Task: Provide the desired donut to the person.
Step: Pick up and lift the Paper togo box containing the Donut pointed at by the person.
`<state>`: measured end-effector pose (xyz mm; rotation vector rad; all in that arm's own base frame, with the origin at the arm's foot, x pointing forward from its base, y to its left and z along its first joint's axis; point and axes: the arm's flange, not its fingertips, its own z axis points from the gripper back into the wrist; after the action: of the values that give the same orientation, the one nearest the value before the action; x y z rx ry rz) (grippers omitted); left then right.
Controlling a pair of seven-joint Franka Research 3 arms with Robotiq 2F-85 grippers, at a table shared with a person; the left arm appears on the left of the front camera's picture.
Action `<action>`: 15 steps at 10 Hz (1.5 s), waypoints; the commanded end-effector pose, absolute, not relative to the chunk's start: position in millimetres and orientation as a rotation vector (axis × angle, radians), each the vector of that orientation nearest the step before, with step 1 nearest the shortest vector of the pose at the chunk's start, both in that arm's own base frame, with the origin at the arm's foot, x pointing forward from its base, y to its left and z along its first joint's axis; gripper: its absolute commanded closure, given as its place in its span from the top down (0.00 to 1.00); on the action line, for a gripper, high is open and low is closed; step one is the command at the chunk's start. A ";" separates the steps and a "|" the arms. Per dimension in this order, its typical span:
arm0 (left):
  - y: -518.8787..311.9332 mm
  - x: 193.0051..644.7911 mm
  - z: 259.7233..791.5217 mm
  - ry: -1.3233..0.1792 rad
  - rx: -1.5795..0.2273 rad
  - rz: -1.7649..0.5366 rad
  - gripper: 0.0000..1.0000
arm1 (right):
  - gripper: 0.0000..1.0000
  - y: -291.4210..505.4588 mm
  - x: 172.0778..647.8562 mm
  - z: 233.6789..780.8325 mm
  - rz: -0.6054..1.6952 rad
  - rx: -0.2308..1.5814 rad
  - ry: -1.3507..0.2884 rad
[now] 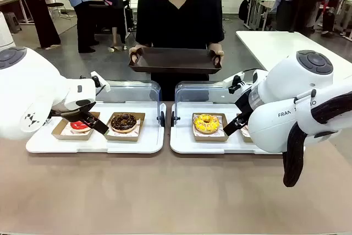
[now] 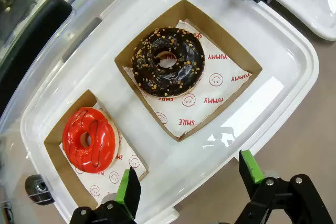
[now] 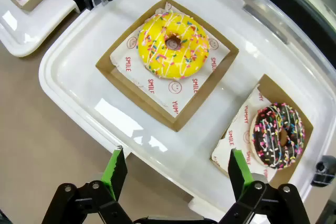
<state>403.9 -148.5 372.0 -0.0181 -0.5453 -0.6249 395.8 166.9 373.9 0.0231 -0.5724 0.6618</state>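
Front view gives you a tan table [image 1: 165, 196] carrying two white trays side by side, the left tray [image 1: 38, 146] and the right tray [image 1: 184, 147], each with its clear lid [image 1: 135, 89] raised at the far edge. Beyond the table the person [image 1: 179, 15] stands holding a dark serving tray [image 1: 175, 60] by both ends. Behind them you see a grey floor, a white side table [image 1: 286, 42] at far right, and bystanders.

On the left tray, the red-glazed donut [image 1: 80, 125] sits in the left cardboard box. The chocolate nut donut [image 1: 124, 121] is in the box to its right. On the right tray, the yellow sprinkled donut [image 1: 206, 123] lies in the left box, and the chocolate sprinkled donut [image 3: 278, 136] in the box to its right.

Your left arm reaches in low and angled down. The left pincer [image 2: 190, 178] is released, with its jaws wide over the near rim of the left tray, one finger by the red donut's box. Your right arm mirrors it. The right pincer [image 3: 177, 169] is also released and spread over the near rim of the right tray. Neither grasps anything.
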 end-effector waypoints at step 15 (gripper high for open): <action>-148.5 403.9 372.0 -0.545 -0.018 -0.625 1.00 | 1.00 166.9 395.8 373.9 0.661 0.023 -0.572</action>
<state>403.9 -148.5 372.0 -0.0181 -0.5453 -0.6249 395.8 166.9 373.9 0.0230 -0.5724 0.6615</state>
